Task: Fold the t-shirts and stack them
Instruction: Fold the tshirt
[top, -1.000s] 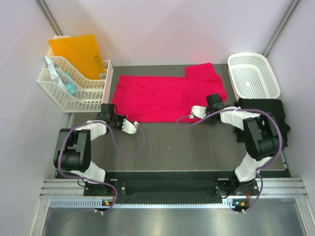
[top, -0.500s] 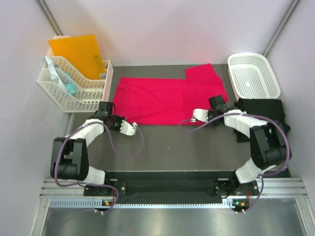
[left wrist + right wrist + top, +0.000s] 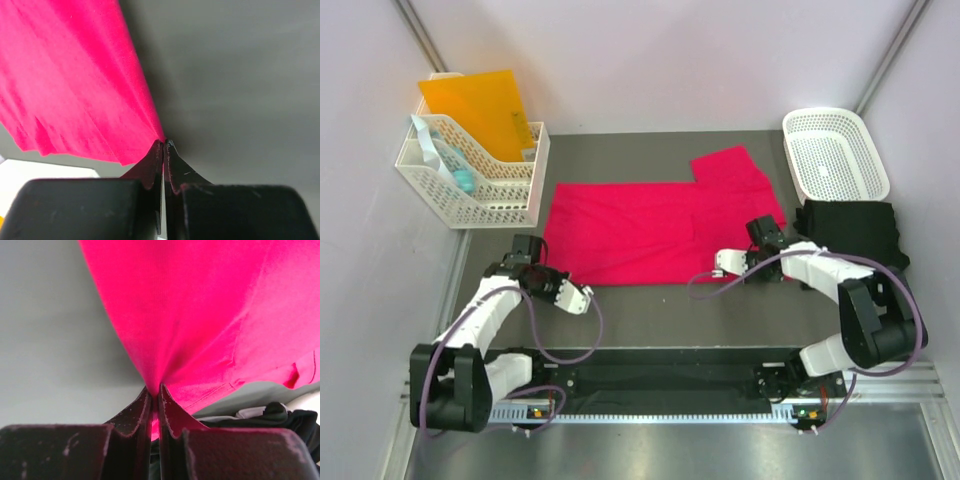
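One red t-shirt [image 3: 640, 228], seemingly dragged nearer

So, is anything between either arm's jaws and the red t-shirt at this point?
Nothing visible. The left gripper and right gripper each have their jaws shut on the red t-shirt along its near edge, cloth pinched directly between them. The black t-shirt lies off to the right.

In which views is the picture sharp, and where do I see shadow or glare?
Top external view: sharp, evenly lit, with a faint pink tint on the back wall above the red t-shirt; left wrist view: cloth looks soft, a dark shadow lies on the table beside its edge; right wrist view: weave shows clearly near the right pincer, no glare.
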You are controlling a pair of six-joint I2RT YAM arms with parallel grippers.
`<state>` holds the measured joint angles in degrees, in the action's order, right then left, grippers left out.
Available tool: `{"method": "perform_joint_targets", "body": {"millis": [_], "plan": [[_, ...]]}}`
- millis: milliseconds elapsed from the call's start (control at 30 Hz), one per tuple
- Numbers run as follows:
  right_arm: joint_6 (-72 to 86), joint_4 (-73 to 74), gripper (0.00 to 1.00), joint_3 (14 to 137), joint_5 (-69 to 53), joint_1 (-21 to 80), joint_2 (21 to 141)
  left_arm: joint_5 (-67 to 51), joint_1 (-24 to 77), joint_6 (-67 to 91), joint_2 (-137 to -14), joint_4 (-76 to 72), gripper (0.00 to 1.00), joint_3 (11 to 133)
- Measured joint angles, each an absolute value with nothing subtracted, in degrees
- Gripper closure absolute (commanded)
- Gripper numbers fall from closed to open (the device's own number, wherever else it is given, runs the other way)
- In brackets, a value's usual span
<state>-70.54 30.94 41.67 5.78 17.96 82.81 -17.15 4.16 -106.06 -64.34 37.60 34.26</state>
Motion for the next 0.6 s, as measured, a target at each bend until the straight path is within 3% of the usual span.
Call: {"method": "perform_joint_targets", "body": {"millis": [133, 200, 233, 267, 300, 367, 467, 600], "plan": [[-70.54, 31.55, 0.94, 39.7, 5.74, 19.99, 80.6, -17.12, 4.14, -106.8, -60.45, 41.1, 1.0, 32.53], [-70.52, 32.25, 0.87, 38.81, 5.74, 21.04, 79.44, -17.1, 4.14, -106.91, -59.22, 41.93, 1.0, 31.9], [-70.46, 32.62, 0.79, 38.41, 5.72, 21.47, 78.89, -17.08, 4.14, -106.91, -58.83, 42.13, 1.0, 31.62], [-70.28, 33.01, 0.6, 38.11, 5.69, 21.98, 78.37, -17.06, 4.14, -106.91, -58.57, 42.22, 0.94, 31.33], [-70.08, 33.56, 0.54, 37.85, 5.63, 22.41, 77.89, -17.04, 4.14, -106.89, -58.48, 42.3, 0.75, 31.16], [-69.76, 34.87, 0.41, 37.43, 5.32, 23.31, 76.62, -16.78, 4.14, -107.02, -58.48, 42.28, 0.58, 30.94], [-69.58, 37.47, 0.37, 37.1, 4.47, 24.08, 73.89, -16.45, 4.14, -106.41, -58.24, 42.74, 0.43, 30.94], [-69.41, 39.38, 0.37, 37.12, 3.84, 24.23, 69.82, -16.45, 4.14, -105.75, -57.1, 43.4, 0.36, 30.96]]}}
